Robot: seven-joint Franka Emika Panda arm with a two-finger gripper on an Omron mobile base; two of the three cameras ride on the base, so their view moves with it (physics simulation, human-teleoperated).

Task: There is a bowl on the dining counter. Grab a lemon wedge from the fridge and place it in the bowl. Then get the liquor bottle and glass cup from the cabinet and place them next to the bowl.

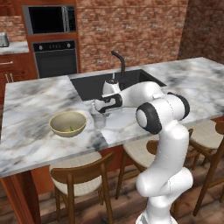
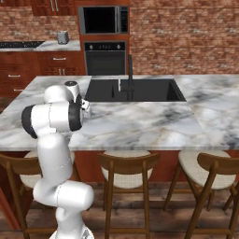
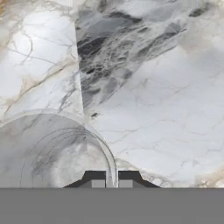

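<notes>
While pinching the clear glass cup (image 1: 100, 119) rim | gripper (image 3: 111, 180) closed | round cream bowl (image 1: 68, 124) beside | veined marble counter (image 1: 30, 105)

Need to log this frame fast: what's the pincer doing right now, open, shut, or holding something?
Pincer: shut on the rim of the glass cup, which stands on the marble counter beside the bowl.

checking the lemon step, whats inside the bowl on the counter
In the left base view, the bowl holds a small greenish piece at its bottom, likely the lemon wedge, too small to confirm. Its near rim hides part of the inside. The glass cup stands beside it.
</notes>
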